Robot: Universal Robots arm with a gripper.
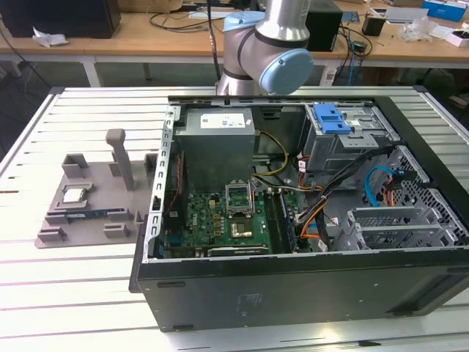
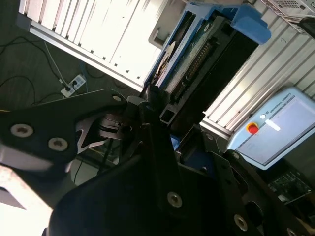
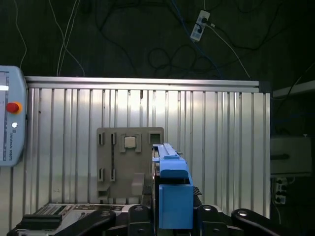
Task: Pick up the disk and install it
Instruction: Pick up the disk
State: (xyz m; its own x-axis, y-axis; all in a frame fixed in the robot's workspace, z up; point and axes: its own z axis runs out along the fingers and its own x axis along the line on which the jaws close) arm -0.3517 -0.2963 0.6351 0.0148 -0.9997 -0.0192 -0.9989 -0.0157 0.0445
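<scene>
**Q:** Where is the disk, and what holds it?

**A:** The disk is seen edge-on in its blue bracket in the first wrist view. The gripper is clenched on it, with a black finger on either side. The disk is held in the air above the bench, apart from everything lying there. The second wrist view shows the same grasp.

**Q:** What does the bench carry?

**A:** It carries two holders. One is an open case. The other is a grey fixture just beside the case, at the exterior view's left.

**Q:** What is in each?

**A:** In the case, a power supply stands against the far wall, with a green motherboard in front of it. A grey cage with a blue latch sits toward the exterior view's right. Orange and blue cables run between the motherboard and the cage. In the fixture, one square silver chip sits in a recess.

**Q:** And the arm?

**A:** The arm rises behind the case's far wall.
</scene>
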